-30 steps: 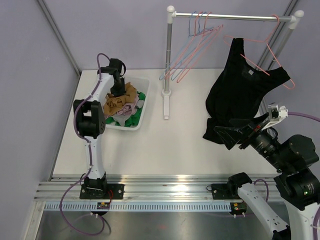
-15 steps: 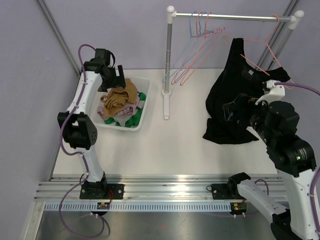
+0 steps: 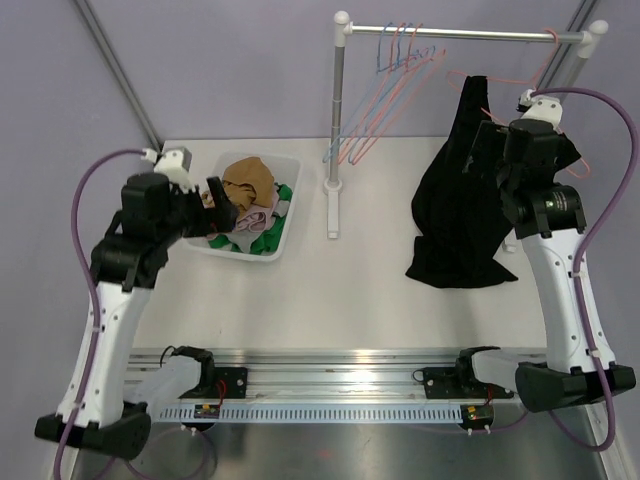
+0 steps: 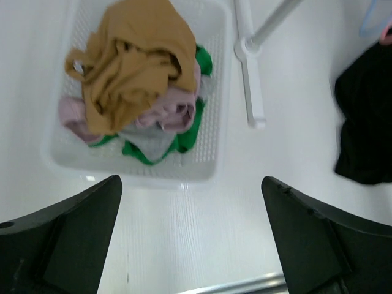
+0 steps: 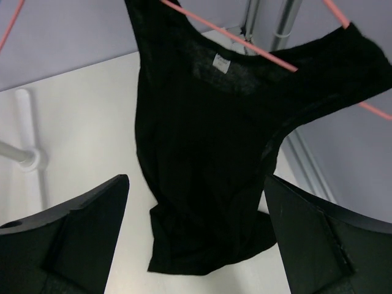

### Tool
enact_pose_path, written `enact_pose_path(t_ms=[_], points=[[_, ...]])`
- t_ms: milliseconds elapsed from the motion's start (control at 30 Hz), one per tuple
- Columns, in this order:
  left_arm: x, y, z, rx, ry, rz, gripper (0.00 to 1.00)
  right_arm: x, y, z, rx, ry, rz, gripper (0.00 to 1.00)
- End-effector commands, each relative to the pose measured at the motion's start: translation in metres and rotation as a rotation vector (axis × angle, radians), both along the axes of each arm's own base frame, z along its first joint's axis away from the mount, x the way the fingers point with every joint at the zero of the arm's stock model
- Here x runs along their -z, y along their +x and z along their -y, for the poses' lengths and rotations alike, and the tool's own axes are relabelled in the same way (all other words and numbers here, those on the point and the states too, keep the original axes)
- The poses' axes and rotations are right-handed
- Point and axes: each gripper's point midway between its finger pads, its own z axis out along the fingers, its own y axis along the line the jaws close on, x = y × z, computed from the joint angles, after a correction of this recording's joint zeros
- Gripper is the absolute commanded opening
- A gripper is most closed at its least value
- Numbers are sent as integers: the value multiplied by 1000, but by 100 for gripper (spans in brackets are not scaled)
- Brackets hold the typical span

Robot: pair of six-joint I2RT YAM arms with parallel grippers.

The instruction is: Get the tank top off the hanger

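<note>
A black tank top (image 3: 455, 215) hangs on a pink wire hanger (image 3: 545, 62) from the right end of the rail, its hem bunched on the table. The right wrist view shows this tank top (image 5: 208, 153) full length, with the hanger (image 5: 245, 46) crossing its neckline. My right gripper (image 3: 492, 150) is raised in front of its upper part, apart from the cloth. This gripper (image 5: 197, 177) is open with nothing between its fingers. My left gripper (image 3: 222, 203) hovers over the near left side of the basket. It (image 4: 191, 179) is open and empty too.
A white basket (image 3: 290, 215) of mustard, pink, grey and green clothes stands at the back left, its wall (image 4: 223, 73) plain in the left wrist view. The rack's upright pole (image 3: 337, 120) stands mid-table. Several empty pink and blue hangers (image 3: 385, 100) hang from the rail (image 3: 460, 33).
My left gripper has opened, left the mustard garment in the basket and pulled back high toward the near left. My right arm has swung over and slightly down to face the tank top.
</note>
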Motion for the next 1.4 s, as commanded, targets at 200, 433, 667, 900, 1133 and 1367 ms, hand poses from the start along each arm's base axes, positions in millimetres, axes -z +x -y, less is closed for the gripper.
enact_pose_path(t_ms=[200, 433, 667, 900, 1133, 1367], points=[[78, -55, 18, 106, 11, 41, 99, -60, 48, 65, 54, -248, 112, 99], [81, -63, 11, 80, 10, 96, 99, -76, 74, 99, 30, -322, 126, 99], [90, -68, 28, 155, 14, 55, 99, -55, 109, 117, -41, -358, 59, 98], [89, -71, 34, 184, 9, 65, 99, -41, 134, 106, -211, -301, 36, 87], [91, -70, 36, 197, 6, 55, 99, -31, 135, 93, -299, -218, 37, 59], [91, -70, 39, 209, 4, 50, 99, -23, 128, 80, -342, -156, 31, 41]])
